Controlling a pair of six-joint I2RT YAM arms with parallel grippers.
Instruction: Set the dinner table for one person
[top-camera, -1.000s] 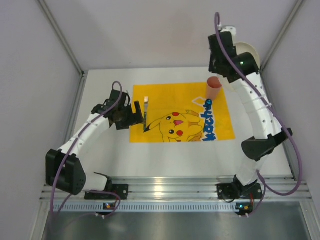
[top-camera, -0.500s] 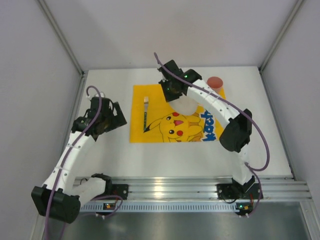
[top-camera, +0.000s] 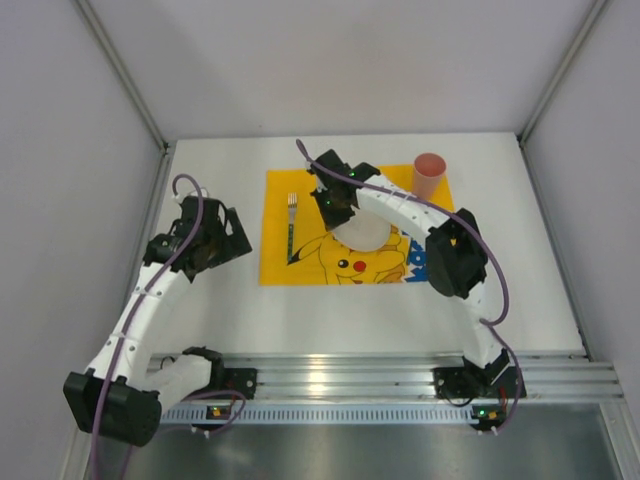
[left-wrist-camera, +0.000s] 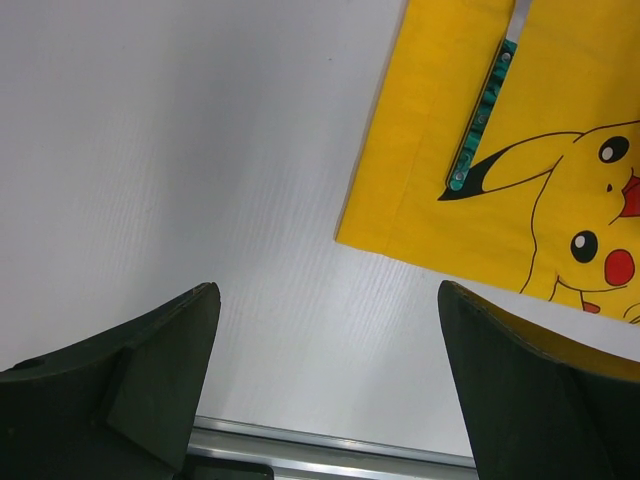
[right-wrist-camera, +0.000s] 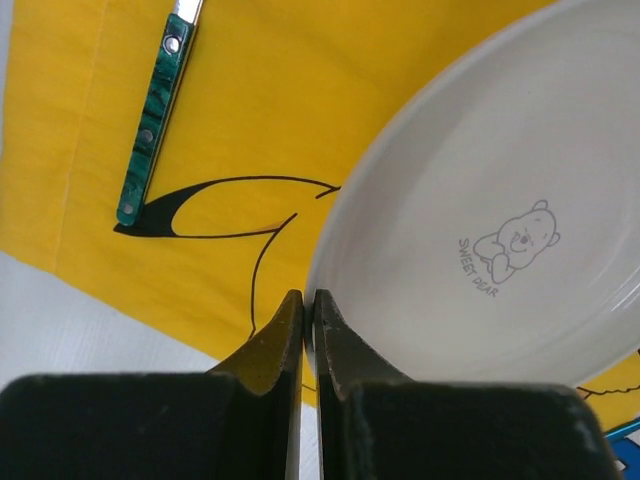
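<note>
The white dinner table (top-camera: 220, 300) carries a yellow Pikachu cloth (top-camera: 300, 190). A fork with a green handle (top-camera: 291, 228) lies on the cloth's left side, and it also shows in the right wrist view (right-wrist-camera: 150, 140) and the left wrist view (left-wrist-camera: 480, 115). My right gripper (top-camera: 334, 204) is shut on the rim of a white plate (top-camera: 365, 236) over the cloth's middle. The right wrist view shows the jaws (right-wrist-camera: 309, 297) pinching the plate (right-wrist-camera: 480, 220), which has a small bear print. My left gripper (top-camera: 236, 236) is open and empty over bare table left of the cloth (left-wrist-camera: 330, 300).
A pink cup (top-camera: 429, 177) stands upright at the cloth's back right corner. Metal rails (top-camera: 330, 372) run along the near edge, where the arm bases sit. Grey walls close in the left, right and back.
My right arm has swung from the back right corner to the cloth's middle with the plate. My left gripper has pulled back from the fork to the left and is open.
</note>
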